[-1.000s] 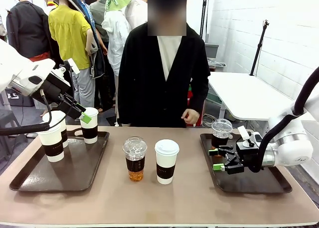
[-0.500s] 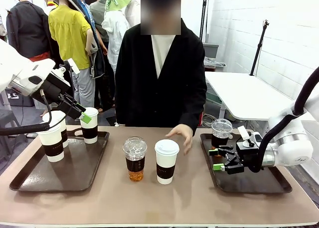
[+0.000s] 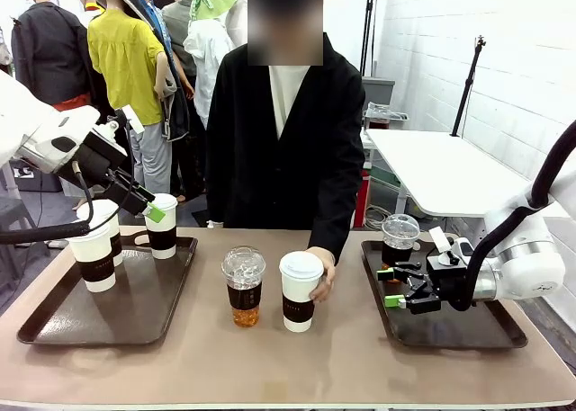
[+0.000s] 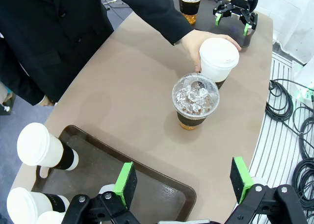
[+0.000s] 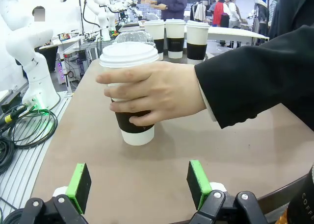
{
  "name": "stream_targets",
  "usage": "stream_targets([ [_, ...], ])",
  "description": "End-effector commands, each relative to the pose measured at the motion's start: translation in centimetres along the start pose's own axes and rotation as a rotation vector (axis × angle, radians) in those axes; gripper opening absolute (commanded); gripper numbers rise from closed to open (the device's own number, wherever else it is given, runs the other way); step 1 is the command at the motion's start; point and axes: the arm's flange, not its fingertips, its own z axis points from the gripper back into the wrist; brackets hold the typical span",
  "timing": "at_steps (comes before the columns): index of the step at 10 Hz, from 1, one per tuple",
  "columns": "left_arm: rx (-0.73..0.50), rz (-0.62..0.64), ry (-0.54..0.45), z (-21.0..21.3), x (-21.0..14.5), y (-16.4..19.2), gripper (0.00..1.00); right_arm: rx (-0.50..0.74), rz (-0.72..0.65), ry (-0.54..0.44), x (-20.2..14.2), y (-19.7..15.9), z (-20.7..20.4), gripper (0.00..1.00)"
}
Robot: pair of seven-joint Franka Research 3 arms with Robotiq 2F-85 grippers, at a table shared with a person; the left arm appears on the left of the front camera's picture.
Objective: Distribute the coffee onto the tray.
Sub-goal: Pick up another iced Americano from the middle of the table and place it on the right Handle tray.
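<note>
While the person [image 3: 283, 141] is gripping the paper cup [image 3: 297, 291], the right hand [image 3: 390, 287] is hovering, jaws apart, staying still by its tray.

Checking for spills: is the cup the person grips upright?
Upright: the white cup stands base-down on the table, lid on top, person's hand around it.

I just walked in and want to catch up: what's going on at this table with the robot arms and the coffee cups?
A person's hand grips the white paper cup with a white lid and dark brown sleeve mid-table, beside a clear plastic domed-lid cup of amber drink. The left gripper hangs open above the left dark brown tray, which carries three white cups. The right gripper is open at the edge of the right dark brown tray, which holds one clear cup.
</note>
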Motion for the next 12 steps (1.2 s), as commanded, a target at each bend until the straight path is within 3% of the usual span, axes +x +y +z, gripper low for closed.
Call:
stream_targets([
  [1,-0.016,-0.012,-0.019,-0.02,-0.12,0.18,1.00,0.002,0.000,0.000,0.02,0.01,-0.08,1.00],
  [12,-0.016,-0.012,-0.019,-0.02,-0.12,0.18,1.00,0.002,0.000,0.000,0.02,0.01,-0.08,1.00],
])
